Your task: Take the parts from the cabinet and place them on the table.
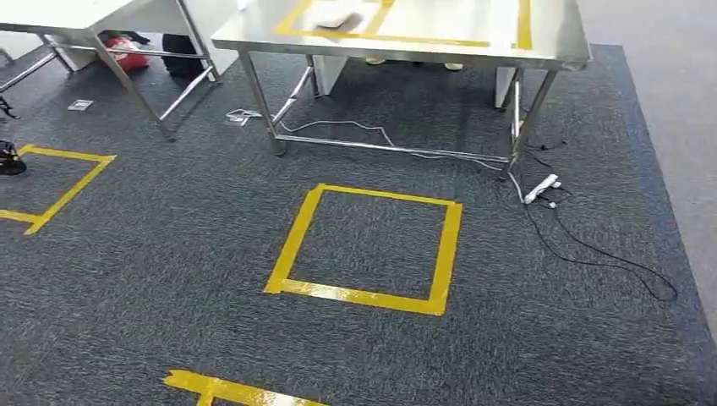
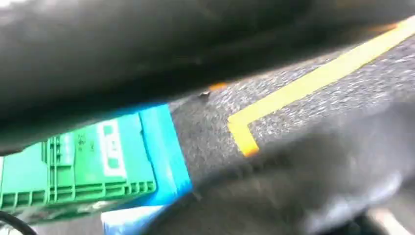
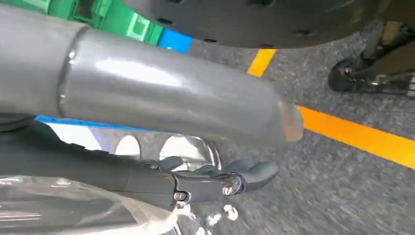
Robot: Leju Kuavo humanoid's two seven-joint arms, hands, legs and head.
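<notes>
The right hand (image 3: 195,181) grips a clear plastic bag of metal parts (image 3: 73,205). A green crate (image 2: 78,166) sits blurred beside the left hand (image 2: 293,186), whose grip cannot be told. Ahead, a steel table (image 1: 406,38) stands beyond a yellow tape square (image 1: 368,249).

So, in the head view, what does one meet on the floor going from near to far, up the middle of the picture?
Strip of yellow tape at the near edge → yellow tape square on the carpet → white cable under the table → steel table, marked with yellow tape on top.
</notes>
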